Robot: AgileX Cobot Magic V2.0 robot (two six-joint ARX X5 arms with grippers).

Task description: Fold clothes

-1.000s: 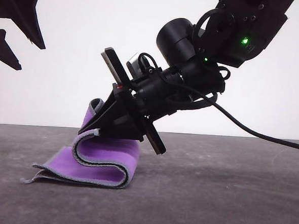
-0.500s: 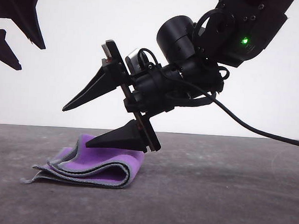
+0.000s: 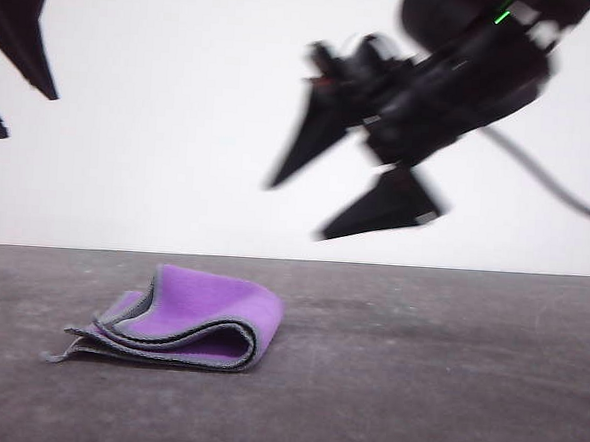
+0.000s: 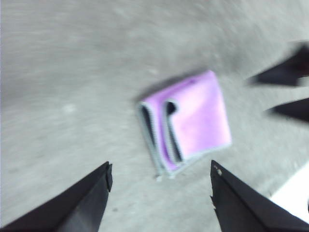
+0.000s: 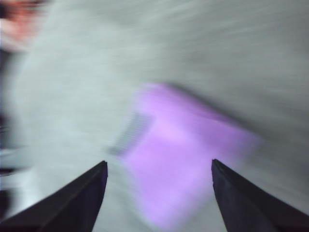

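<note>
Front view: I see the cloth (image 3: 183, 324) lying folded on the table (image 3: 445, 390), lower left of centre, purple face up, grey hem curling along the open edges at its left. Right gripper (image 3: 301, 206) hangs in the upper right of the frame, well above the cloth and clear of it, blurred, both fingers spread wide with nothing between them. Left gripper (image 3: 6, 113) sits at the upper left edge, cut off by the frame; two dark fingers apart, empty.

Left wrist view gives me what the front cannot: the layering from above. Cloth (image 4: 186, 123) reads as stacked folds, dark slots between layers, pale hem around them. Left fingertips (image 4: 104, 174) are parted at the bottom of the frame. Two right gripper tips poke in at right.

Right wrist view is heavily smeared; cloth (image 5: 183, 176) is a purple patch between parted fingertips (image 5: 99, 174), hem detail unreadable.
</note>
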